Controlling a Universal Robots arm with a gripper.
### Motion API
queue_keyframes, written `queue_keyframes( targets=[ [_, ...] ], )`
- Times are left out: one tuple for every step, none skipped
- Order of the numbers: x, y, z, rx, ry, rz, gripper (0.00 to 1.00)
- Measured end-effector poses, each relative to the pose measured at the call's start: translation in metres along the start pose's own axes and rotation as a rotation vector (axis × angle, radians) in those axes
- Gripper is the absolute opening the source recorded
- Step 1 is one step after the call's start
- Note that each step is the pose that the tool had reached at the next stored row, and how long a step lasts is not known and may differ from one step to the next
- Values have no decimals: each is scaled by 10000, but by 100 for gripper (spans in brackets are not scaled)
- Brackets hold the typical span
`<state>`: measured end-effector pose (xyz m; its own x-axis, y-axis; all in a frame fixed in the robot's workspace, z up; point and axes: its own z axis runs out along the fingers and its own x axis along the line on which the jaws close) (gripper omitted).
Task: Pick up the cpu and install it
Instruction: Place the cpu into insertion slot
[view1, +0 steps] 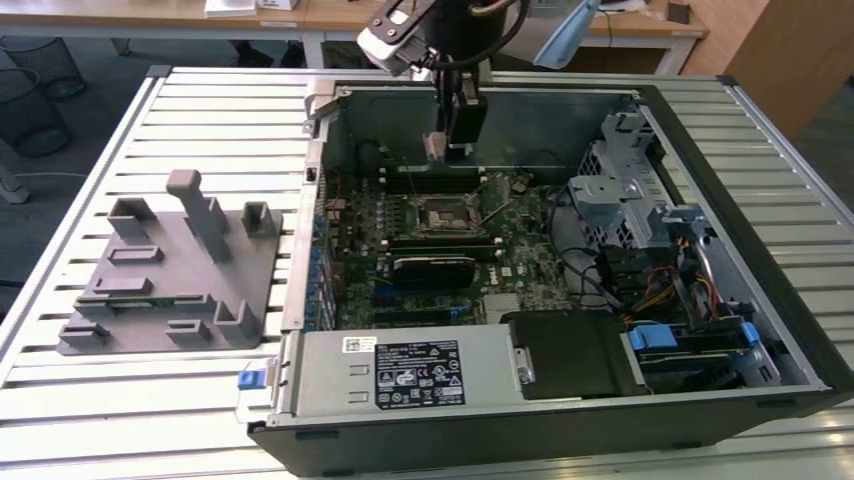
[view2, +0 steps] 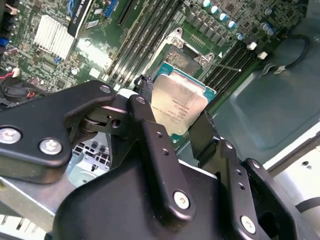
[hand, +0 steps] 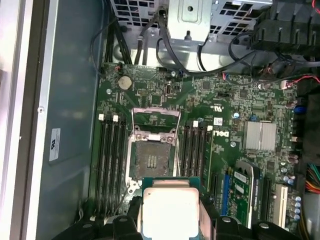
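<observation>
My gripper (view2: 175, 112) is clenched on the cpu (view2: 177, 102), one finger on each of two opposite edges, metal plate facing the cameras in both wrist views. The chip hangs in the air inside the open case (view1: 534, 125), above the board (hand: 220, 115) and not yet over the socket (hand: 150, 160), which lies just beside it in the first wrist view. The socket's frame looks swung open and the dark contact field is bare, so I judge this to be the carry-and-align part of the install. To do it well I should keep the chip level, square its edges to the socket's edges, match the marked corner if I can find it, and never let it slide across the contacts; those would bend at a touch. My grip is on thin edges, so I judge that slow, steady motion suits it. The memory slots (hand: 112, 160) stand close on both sides of the socket and leave my fingers little room. The case lies on its side on a slatted metal table (view1: 200, 110), with the grey holder (view1: 167, 270) at the exterior view's left. Beyond are wooden desks and a wire bin (view1: 27, 90) on a grey floor.
</observation>
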<state>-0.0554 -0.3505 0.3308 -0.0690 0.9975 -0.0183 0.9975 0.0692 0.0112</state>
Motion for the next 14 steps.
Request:
queue_keyframes(
  targets=[
    [5,8,17,-1,1,0,54],
    [11,18,33,-1,1,0,54],
    [17,38,45,-1,1,0,54],
    [23,61,56,0,1,0,54],
    [30,84,66,0,2,0,54],
    [40,95,76,0,2,11,54],
    [50,97,84,1,2,52,54],
    [55,98,91,2,1,104,54],
    [58,98,97,3,1,150,54],
    [60,98,102,3,1,178,54],
    [61,99,107,3,1,194,54],
    [61,98,111,4,0,198,54],
    [61,98,114,4,0,200,54],
    [62,98,118,5,-1,201,54]
  ],
)
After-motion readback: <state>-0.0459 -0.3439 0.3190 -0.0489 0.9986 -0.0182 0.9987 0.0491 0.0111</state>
